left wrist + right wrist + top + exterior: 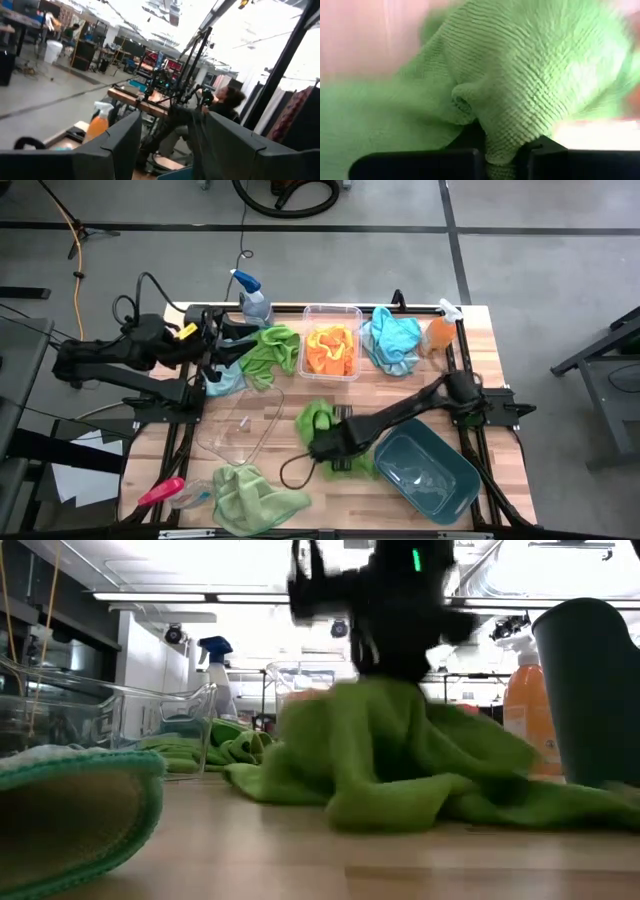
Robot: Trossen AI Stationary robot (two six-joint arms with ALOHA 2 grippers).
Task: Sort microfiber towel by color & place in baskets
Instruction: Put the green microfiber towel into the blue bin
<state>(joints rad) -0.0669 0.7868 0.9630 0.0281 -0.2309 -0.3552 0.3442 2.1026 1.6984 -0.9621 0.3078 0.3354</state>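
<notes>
Wood table: right pincer (322, 442) clamps green towel (314, 418) mid-table to lift it for sorting; left pincer (222, 335) open, waiting far-left.

Left gripper (167, 150) up front, its two dark fingers (120, 145) standing apart. Beyond them an orange spray bottle (97, 127), a tangle of dark frame bars (192, 60), and a seated person (222, 102) in the room behind.
</notes>
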